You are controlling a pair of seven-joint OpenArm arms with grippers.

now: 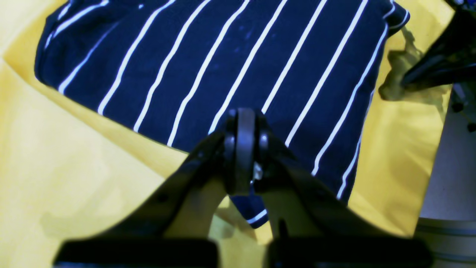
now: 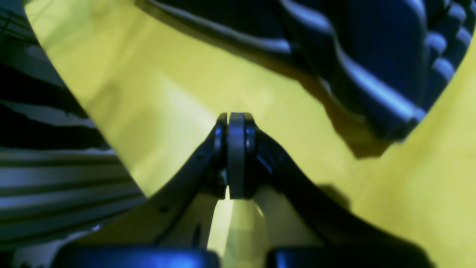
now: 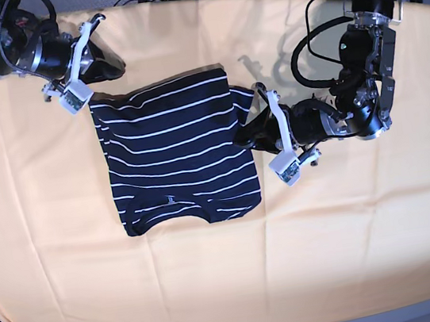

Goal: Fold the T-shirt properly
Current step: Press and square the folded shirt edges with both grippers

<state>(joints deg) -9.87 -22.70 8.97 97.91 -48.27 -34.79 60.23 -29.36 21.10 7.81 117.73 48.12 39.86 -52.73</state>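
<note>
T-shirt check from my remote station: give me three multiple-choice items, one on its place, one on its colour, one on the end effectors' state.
1. Where does the T-shirt lie?
A. on the yellow cloth, between the two arms
B. hanging off the front edge
C. held in the air

2. What colours is it?
A. plain red
B. dark navy with thin white stripes
C. green with dots

3. How do the left end effector and right end effector stand?
A. both wide open
B. only the left open
C. both shut

Answers: 1 A, the base view shows it flat on the cloth; 2 B, stripes show in the left wrist view; 3 C, each wrist view shows fingertips pressed together.
</note>
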